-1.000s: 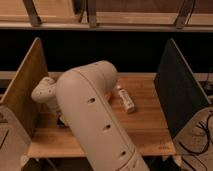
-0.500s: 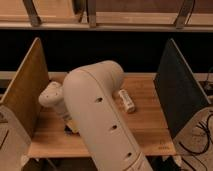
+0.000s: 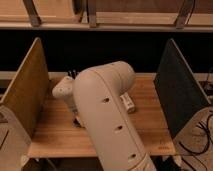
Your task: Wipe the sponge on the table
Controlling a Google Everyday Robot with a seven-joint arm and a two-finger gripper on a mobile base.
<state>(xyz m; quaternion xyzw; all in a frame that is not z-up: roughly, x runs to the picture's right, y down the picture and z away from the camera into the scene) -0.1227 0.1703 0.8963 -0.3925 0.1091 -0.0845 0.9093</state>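
Gripper and sponge hidden behind the arm (image 3: 107,115)

The arm (image 3: 107,115) blocks the table's (image 3: 150,122) middle, its gripper (image 3: 78,122) closed low near the left panel (image 3: 22,95). The right half lies free beyond the bottle (image 3: 129,104).

Lab: table (image 3: 147,117) between side panels (image 3: 24,95)

Wooden table (image 3: 150,127) stands between an upright tan panel (image 3: 24,97) on the left and a dark panel (image 3: 181,95) on the right. A large pale robot arm (image 3: 107,120) rises from the near edge and covers the table's centre. Its wrist bends down on the left. The gripper (image 3: 76,120) is closed, low at the tabletop and mostly hidden behind the arm; contents undetermined. A whitish bottle (image 3: 129,103) lies on the table just right of the arm. Dark cables (image 3: 199,142) hang at near right.
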